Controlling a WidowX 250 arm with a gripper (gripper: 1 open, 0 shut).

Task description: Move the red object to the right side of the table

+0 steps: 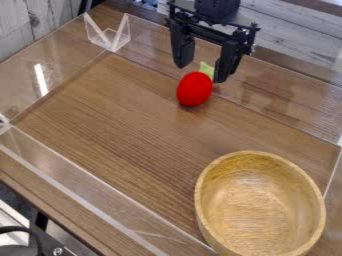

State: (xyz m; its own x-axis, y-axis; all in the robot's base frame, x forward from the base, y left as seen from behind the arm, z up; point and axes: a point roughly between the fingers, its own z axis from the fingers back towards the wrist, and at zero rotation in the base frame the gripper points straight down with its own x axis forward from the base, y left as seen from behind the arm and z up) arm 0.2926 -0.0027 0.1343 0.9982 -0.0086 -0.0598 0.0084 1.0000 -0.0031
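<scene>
While the gripper [205, 58] hangs just above and behind the red object [195, 89], fingers spread apart and empty, the step in hand looks like the approach before grasping. Red object rests on the table [120, 125], well apart from the wooden bowl [261, 206], up-left of it. Next move likely calls for lowering the fingers astride the fruit, then closing.

open gripper [205, 66] hangs over red object [195, 89] on table [120, 120].
</scene>
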